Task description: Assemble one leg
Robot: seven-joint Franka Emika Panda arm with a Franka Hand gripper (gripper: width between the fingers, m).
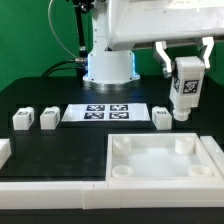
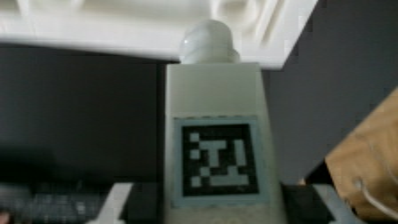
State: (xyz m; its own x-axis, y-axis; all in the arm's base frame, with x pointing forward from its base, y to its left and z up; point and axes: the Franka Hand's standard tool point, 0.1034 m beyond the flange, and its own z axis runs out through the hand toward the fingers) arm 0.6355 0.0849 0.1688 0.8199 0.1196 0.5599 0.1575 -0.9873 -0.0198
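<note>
White leg (image 1: 186, 88) pinched between fingers (image 1: 163, 62); wrist view crops tagged end.

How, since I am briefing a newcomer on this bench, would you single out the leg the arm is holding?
Find the large white tray at the exterior view's right. Above its far edge in that view, the fingers hold the leg upright in the air, tag facing the camera. The three other legs rest on the black table; only this one is off it.

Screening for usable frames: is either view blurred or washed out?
Wrist view: the held leg is soft, its tag smeared at the edges. Exterior view: sharper and evenly lit, but the white tray loses surface detail.
</note>
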